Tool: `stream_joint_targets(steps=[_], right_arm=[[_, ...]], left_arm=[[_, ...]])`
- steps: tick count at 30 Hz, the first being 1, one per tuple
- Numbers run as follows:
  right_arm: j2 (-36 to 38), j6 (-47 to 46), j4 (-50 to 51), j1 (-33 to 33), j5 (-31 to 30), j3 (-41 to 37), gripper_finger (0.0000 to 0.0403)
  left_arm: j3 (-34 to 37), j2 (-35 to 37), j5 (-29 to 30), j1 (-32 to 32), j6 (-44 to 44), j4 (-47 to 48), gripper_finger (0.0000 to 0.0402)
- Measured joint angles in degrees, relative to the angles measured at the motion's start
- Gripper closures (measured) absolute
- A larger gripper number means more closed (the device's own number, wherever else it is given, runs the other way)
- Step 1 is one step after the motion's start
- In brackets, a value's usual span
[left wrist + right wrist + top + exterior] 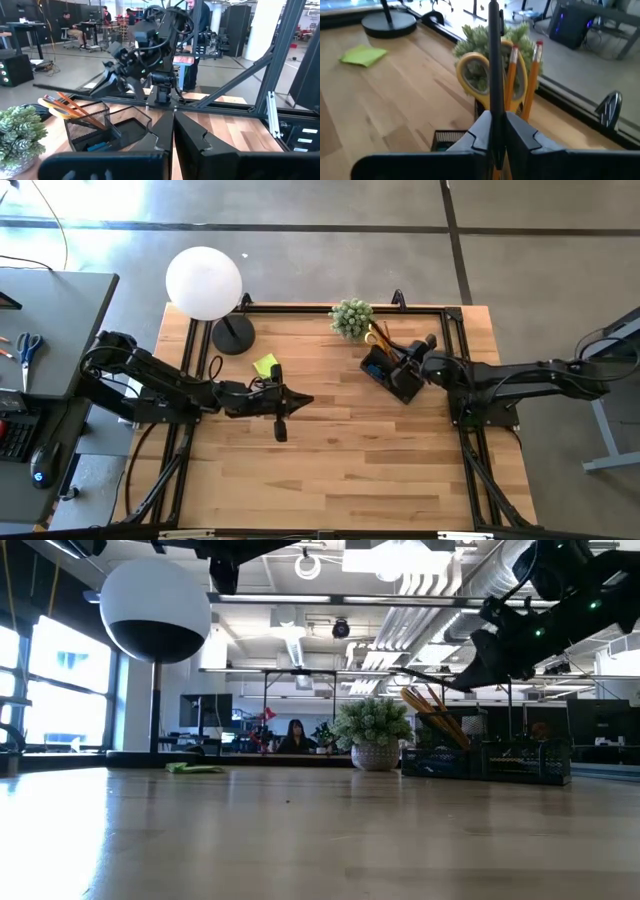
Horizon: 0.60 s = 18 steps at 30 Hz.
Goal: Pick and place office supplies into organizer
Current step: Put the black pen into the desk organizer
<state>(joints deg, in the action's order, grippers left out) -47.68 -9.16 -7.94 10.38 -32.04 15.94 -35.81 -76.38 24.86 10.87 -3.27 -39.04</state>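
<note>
High view: lime-green sticky-note pad (265, 365) left of centre, just above the empty, closed left gripper (281, 430); right gripper (417, 362), over organizer (392, 378) at upper right, pinching a dark pen (494, 60) nearly level.

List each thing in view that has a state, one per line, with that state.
organizer: upright on the table, partly filled
yellow-handled scissors: standing in the organizer, handles up
orange pencils: standing in the organizer
dark pen: nearly level, pinched in the right gripper
sticky-note pad: flat on the table, outside the organizer
right gripper: shut on the dark pen
left gripper: shut, empty
</note>
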Motion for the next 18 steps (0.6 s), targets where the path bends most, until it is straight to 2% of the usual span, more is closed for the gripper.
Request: stream_joint_targets(steps=[18], right_arm=[[-8.4,-0.7,-2.8,4.7,2.2,0.0,0.0371]], left_arm=[[0.0,0.0,0.0,0.0,0.0,0.1,0.0396]])
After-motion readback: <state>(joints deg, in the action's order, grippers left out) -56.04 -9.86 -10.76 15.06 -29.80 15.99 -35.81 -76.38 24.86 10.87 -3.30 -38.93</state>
